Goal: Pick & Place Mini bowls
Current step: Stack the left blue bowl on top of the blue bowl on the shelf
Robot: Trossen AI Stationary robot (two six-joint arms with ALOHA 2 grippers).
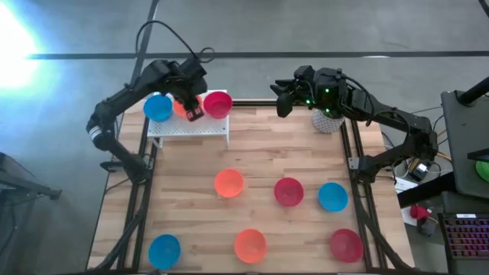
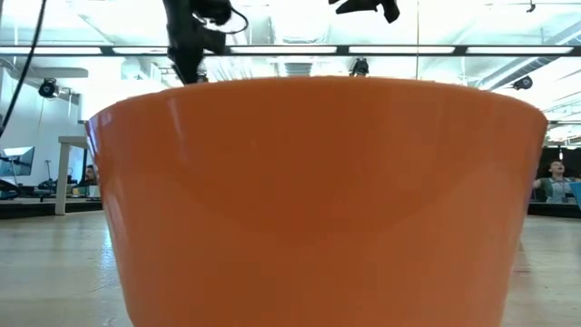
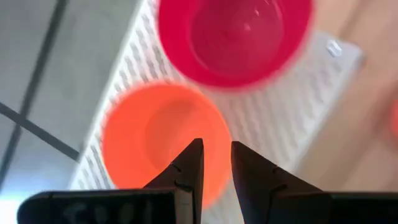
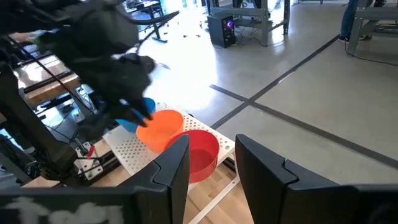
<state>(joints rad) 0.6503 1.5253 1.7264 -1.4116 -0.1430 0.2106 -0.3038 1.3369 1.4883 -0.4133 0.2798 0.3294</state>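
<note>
A white perforated shelf (image 1: 191,128) stands at the table's far left. On it sit a blue mini bowl (image 1: 158,107), an orange one (image 3: 155,140) and a red one (image 3: 236,37), each upright on its base. My left gripper (image 3: 216,163) hangs above the orange bowl, pointing steeply down, open by a narrow gap with nothing between its fingers. Over the far edge right of centre, my right gripper (image 4: 211,155) hovers open and holds nothing. Several more blue, orange and red bowls stand on the wooden table nearer the front.
Loose bowls: orange (image 1: 229,183), red (image 1: 289,191), blue (image 1: 332,196), blue (image 1: 164,249), orange (image 1: 250,244), red (image 1: 346,244). A white pot (image 1: 327,120) stands at the far right under the right arm. An orange bowl (image 2: 318,200) fills the low view.
</note>
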